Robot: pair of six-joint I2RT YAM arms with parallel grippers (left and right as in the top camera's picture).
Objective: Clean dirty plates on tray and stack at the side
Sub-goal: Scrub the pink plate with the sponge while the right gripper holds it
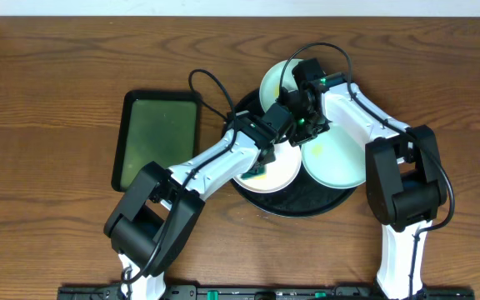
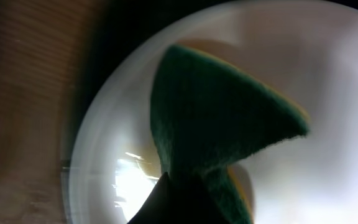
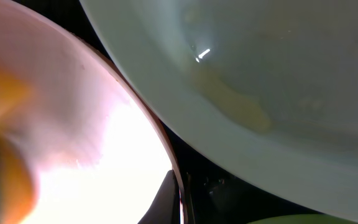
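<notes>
Wooden surface (image 1: 57, 67): occupied at centre by round black tray (image 1: 294, 204). Three plates are laid on it: pale green plate (image 1: 273, 83), mint-blue plate (image 1: 340, 162), white-pinkish plate (image 1: 282, 171). Green scouring sponge (image 2: 216, 112): clamped in left end effector (image 2: 173, 205) and held over the white-pinkish plate. Right end effector (image 3: 169, 199): closed, positioned at that plate's rim.

left claw (image 1: 261, 160) and right claw (image 1: 304, 125) both closed, close together

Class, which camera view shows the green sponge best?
Left wrist: the sponge takes up the middle of the frame over a white plate. Overhead shows only a sliver beneath the left arm. Right wrist shows only a blurred orange-green patch, possibly it.
</notes>
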